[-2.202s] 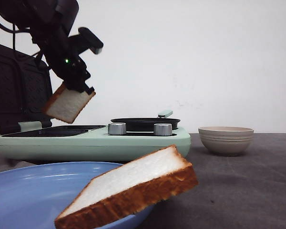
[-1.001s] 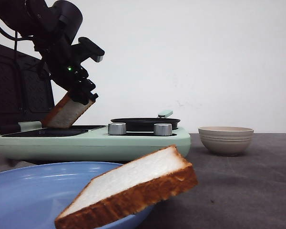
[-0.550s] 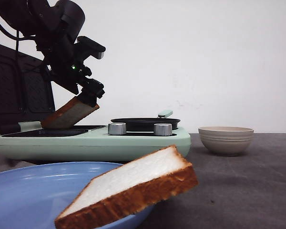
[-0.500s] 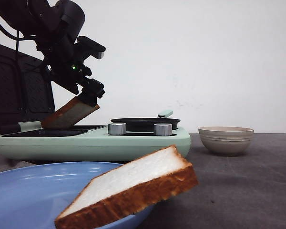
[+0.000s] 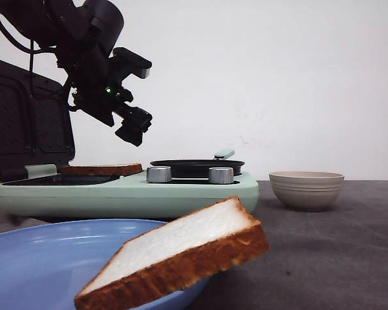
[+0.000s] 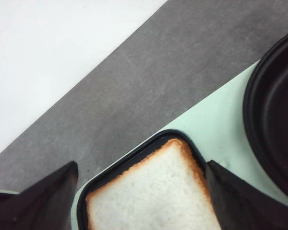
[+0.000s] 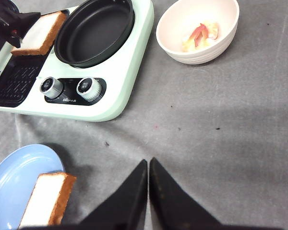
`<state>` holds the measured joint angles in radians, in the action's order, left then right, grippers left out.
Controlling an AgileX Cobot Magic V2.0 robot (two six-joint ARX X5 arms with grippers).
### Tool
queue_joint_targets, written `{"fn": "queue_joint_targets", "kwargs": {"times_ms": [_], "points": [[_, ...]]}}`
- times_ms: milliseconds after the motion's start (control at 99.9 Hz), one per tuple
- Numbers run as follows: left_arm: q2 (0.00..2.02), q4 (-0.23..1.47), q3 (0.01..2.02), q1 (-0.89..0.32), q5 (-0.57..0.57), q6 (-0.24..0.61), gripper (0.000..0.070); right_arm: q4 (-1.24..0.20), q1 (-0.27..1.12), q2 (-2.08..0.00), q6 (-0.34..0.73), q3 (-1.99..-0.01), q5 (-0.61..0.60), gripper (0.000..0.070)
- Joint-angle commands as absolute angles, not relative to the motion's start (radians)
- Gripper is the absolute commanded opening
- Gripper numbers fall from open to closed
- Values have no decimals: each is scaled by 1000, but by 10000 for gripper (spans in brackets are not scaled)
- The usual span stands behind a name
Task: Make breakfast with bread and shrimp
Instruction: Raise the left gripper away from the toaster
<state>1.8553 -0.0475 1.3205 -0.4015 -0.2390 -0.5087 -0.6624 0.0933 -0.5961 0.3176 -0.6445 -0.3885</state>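
Left tool (image 5: 134, 129) hangs spread wide (gripping nothing) above the bread (image 6: 153, 199) lying flat in the griddle tray (image 6: 134, 155).

A plain white wall (image 5: 278, 77) stands behind the table (image 5: 336, 245), which is covered in dark grey, evenly lit cloth.

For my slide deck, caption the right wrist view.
Shut right gripper hovers over table; bread on griddle, shrimp in bowl.
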Motion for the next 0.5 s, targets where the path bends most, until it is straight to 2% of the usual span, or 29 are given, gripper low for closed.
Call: {"fn": "queue_joint_targets", "kwargs": {"times_ms": [0, 80, 280, 490], "points": [[1869, -30, 1361, -412, -248, -502, 479, -656, 96, -599, 306, -663, -384, 0], [1856, 48, 1400, -420, -250, -487, 475, -655, 96, -599, 306, -663, -385, 0], [1767, 196, 1500, -418, -229, -300, 475, -652, 96, -599, 305, -663, -385, 0], [1583, 270, 1514, -383, -174, -138, 474, -652, 96, -599, 306, -663, -390, 0]]}}
